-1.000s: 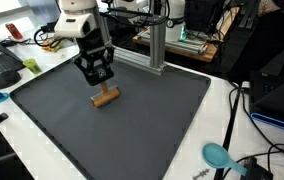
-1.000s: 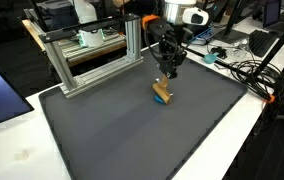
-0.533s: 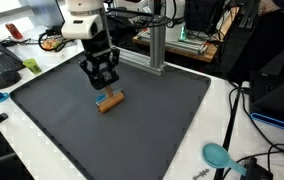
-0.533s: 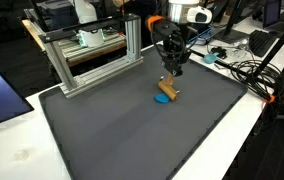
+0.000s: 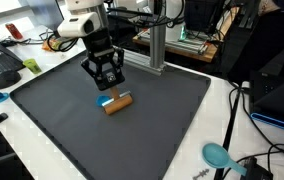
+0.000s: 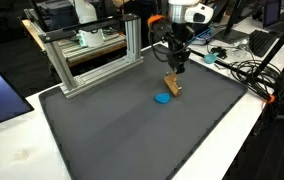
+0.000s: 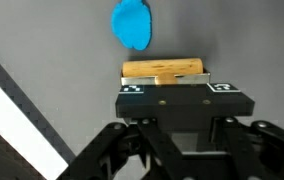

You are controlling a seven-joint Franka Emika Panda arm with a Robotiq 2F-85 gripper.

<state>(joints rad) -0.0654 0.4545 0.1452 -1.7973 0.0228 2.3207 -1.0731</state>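
Note:
In both exterior views my gripper (image 5: 106, 80) (image 6: 174, 68) hangs over the black mat (image 5: 152, 135) (image 6: 122, 130), shut on a small wooden roller (image 5: 119, 103) (image 6: 173, 86). The roller lies level, just above the mat. A flat blue piece (image 5: 106, 99) (image 6: 163, 98) lies on the mat close beside it, uncovered. In the wrist view the wooden roller (image 7: 162, 69) sits right in front of the gripper (image 7: 167, 92), whose black marker plate hides the fingertips, and the blue piece (image 7: 132, 24) lies beyond the roller.
An aluminium frame (image 5: 154, 48) (image 6: 94, 52) stands at the mat's far edge. A teal scoop (image 5: 218, 155) and cables (image 6: 244, 72) lie on the white table (image 5: 222, 115) beside the mat. Monitors and clutter ring the table.
The gripper has moved sideways across the mat with the wooden roller. The roller has come off the blue piece, which stays where it was on the mat.

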